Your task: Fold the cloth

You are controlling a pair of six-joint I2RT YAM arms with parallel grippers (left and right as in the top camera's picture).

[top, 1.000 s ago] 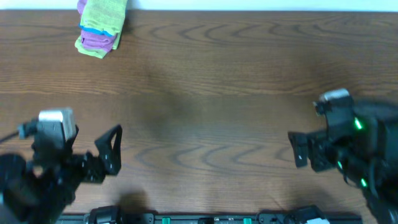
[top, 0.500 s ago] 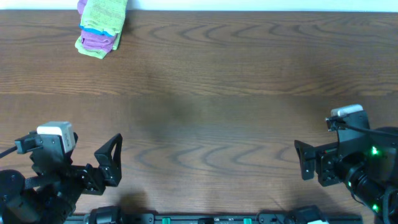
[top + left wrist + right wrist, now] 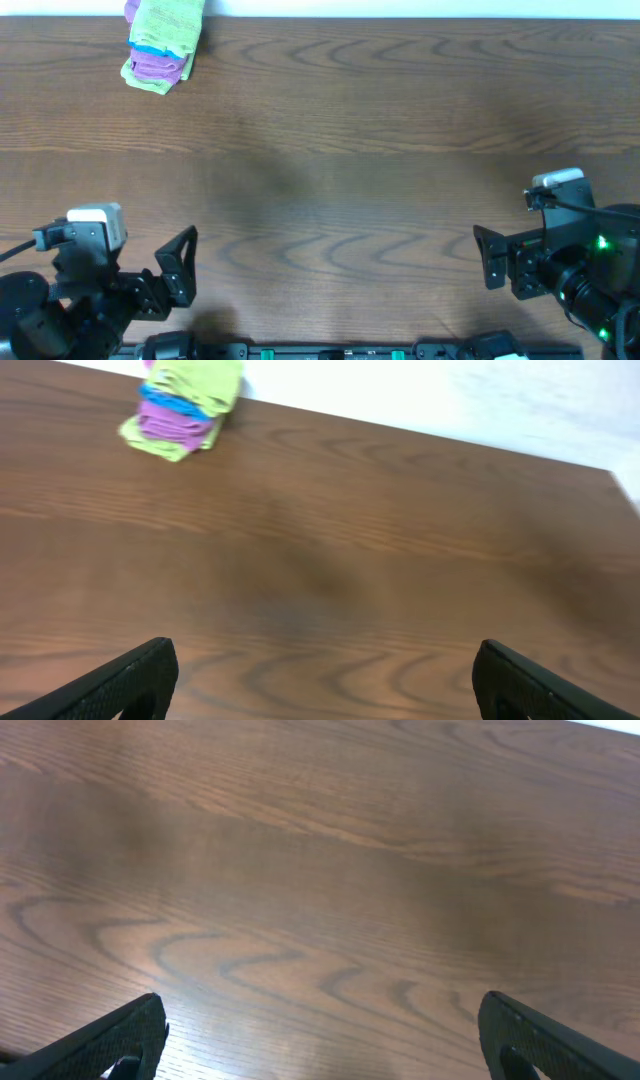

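A stack of folded cloths [image 3: 161, 48], green on top with blue and purple layers under it, sits at the table's far left corner; it also shows in the left wrist view [image 3: 185, 408]. My left gripper [image 3: 176, 268] is open and empty at the near left edge, far from the stack. In its wrist view the jaws [image 3: 325, 680] stand wide apart over bare wood. My right gripper [image 3: 486, 258] is open and empty at the near right edge. Its jaws [image 3: 325, 1040] also stand wide apart over bare wood.
The brown wooden table [image 3: 350, 150] runs to a white wall along the far edge. A black rail [image 3: 330, 351] with green lights lies along the near edge.
Both arms have drawn back toward the near edge of the table. The right arm stopped half a second ago; the left settled slightly lower. The cloth stack has not moved.
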